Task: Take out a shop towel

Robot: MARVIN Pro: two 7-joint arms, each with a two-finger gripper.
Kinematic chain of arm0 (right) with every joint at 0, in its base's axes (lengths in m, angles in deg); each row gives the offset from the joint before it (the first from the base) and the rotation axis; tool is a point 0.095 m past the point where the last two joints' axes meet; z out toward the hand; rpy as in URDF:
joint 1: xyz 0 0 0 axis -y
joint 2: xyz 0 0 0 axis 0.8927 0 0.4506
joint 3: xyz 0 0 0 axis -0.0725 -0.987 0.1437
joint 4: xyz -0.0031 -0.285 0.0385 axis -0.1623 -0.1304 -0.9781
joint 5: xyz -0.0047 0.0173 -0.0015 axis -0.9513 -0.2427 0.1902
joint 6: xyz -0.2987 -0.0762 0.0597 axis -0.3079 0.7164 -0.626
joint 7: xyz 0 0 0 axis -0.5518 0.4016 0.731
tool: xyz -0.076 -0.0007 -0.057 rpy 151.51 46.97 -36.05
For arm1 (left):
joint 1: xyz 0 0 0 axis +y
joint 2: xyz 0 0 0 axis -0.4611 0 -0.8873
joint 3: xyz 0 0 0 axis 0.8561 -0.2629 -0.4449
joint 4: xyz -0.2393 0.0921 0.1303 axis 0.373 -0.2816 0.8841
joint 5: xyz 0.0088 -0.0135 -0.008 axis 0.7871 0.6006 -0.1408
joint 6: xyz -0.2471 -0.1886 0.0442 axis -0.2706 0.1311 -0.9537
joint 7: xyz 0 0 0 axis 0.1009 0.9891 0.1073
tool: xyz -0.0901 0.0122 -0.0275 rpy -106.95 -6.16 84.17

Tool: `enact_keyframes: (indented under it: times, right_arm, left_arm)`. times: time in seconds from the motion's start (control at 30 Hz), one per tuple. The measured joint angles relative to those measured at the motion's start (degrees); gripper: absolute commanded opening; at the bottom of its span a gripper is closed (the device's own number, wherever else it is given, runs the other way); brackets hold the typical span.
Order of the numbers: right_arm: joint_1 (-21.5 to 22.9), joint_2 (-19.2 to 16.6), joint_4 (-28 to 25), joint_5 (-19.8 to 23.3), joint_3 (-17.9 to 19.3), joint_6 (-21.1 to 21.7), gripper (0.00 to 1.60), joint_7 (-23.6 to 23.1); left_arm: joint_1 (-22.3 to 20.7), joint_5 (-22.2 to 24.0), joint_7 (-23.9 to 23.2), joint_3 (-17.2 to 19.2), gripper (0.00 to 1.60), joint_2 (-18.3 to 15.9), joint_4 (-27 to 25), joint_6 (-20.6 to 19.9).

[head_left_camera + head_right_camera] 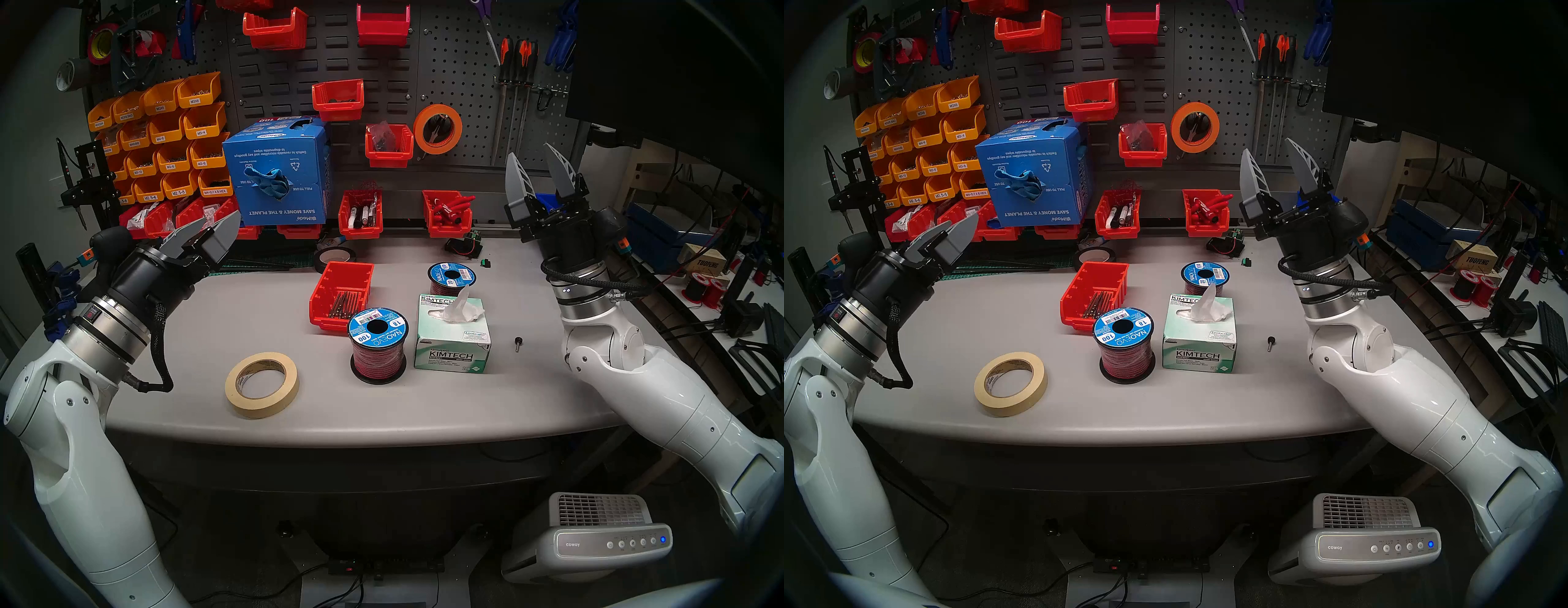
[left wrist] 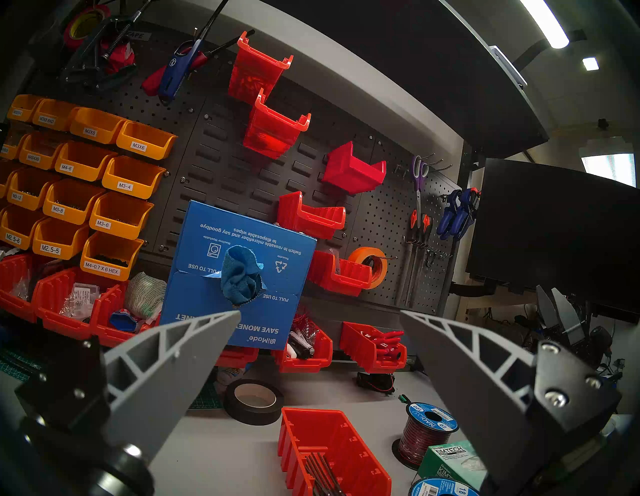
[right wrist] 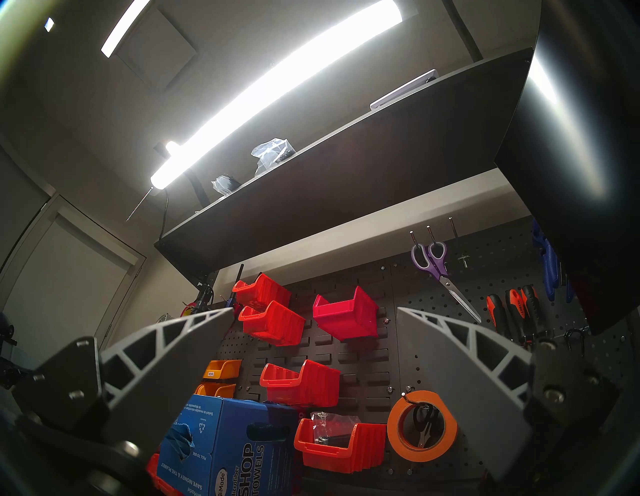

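A blue carton (image 1: 271, 144) sits upside down on the red wall bins at the back left. A crumpled bright-blue shop towel (image 1: 267, 182) pokes out of the slot in its front face. Both also show in the left wrist view, the carton (image 2: 249, 228) and the towel (image 2: 240, 277) straight ahead. My left gripper (image 1: 218, 225) is open and empty, below and left of the carton and pointing toward it, not touching. My right gripper (image 1: 530, 150) is open and empty, pointing up at the table's right side, far from the carton (image 3: 221, 450).
On the table stand a red bin of rods (image 1: 343, 293), two wire spools (image 1: 377, 344) (image 1: 450, 276), a green-and-white Kimtech tissue box (image 1: 452, 335), a masking tape roll (image 1: 261, 384) and a black tape roll (image 1: 335, 257). Red and orange bins line the pegboard around the carton.
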Motion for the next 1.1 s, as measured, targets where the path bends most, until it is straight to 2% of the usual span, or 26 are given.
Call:
enact_keyframes:
  times: [1.1]
  right_arm:
    - [0.0, -0.1, 0.2, 0.0, -0.5, 0.0, 1.6, 0.1]
  left_arm:
    - [0.2, -0.1, 0.0, 0.0, 1.6, 0.0, 0.2, 0.0]
